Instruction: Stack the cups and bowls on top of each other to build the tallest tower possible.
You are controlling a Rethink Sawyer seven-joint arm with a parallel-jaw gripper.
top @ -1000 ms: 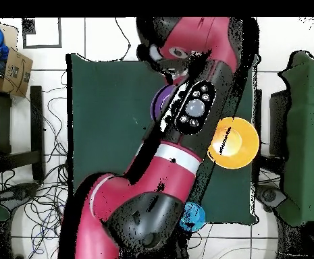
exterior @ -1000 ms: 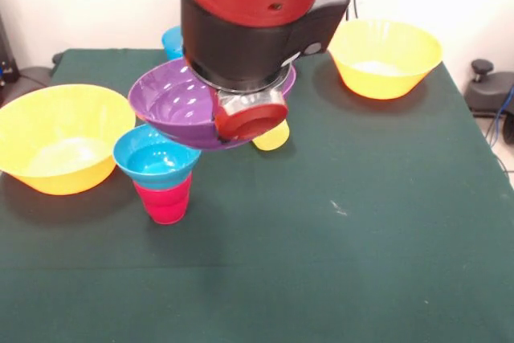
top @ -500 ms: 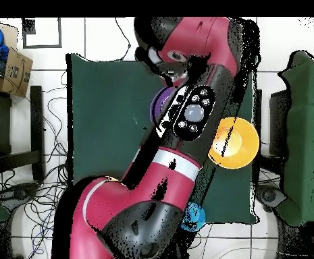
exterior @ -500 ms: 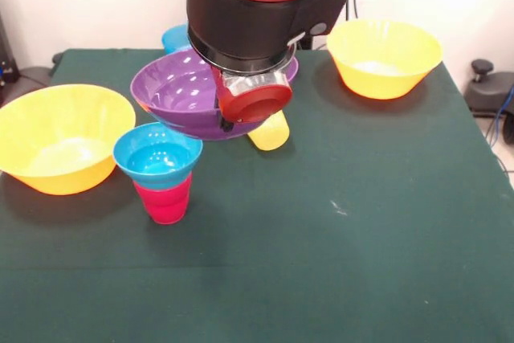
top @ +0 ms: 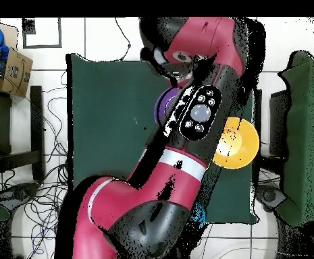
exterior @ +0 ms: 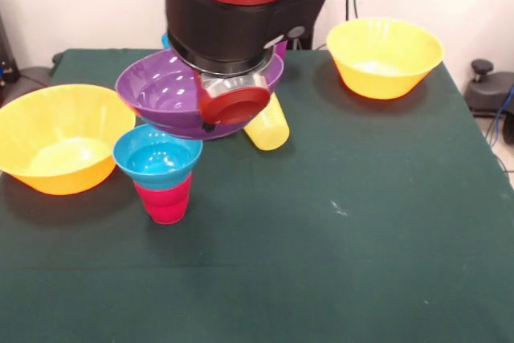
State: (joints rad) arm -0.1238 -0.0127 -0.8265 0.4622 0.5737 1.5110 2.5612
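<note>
In the front view my gripper (exterior: 229, 90) sits under the big red and black wrist, shut on the wide purple bowl (exterior: 161, 94), which hangs slightly tilted well above the table. A little tower stands at the bowl's near left: a cyan bowl (exterior: 157, 154) on top of a red cup (exterior: 165, 198). Tilted under the purple bowl's right side is a yellow cup (exterior: 269, 128). In the overhead view the arm covers most of the table, and only a sliver of the purple bowl (top: 161, 104) shows.
One large orange bowl (exterior: 60, 138) stands at the table's left edge and another (exterior: 384, 55) at the far right corner. The overhead view shows one orange bowl (top: 239, 143) beside the arm. A bit of blue bowl (exterior: 165, 40) peeks out behind the wrist.
The arm has shifted to the picture's left with the purple bowl. The bowl is still slightly tilted and now reaches over the cyan bowl's far rim.
</note>
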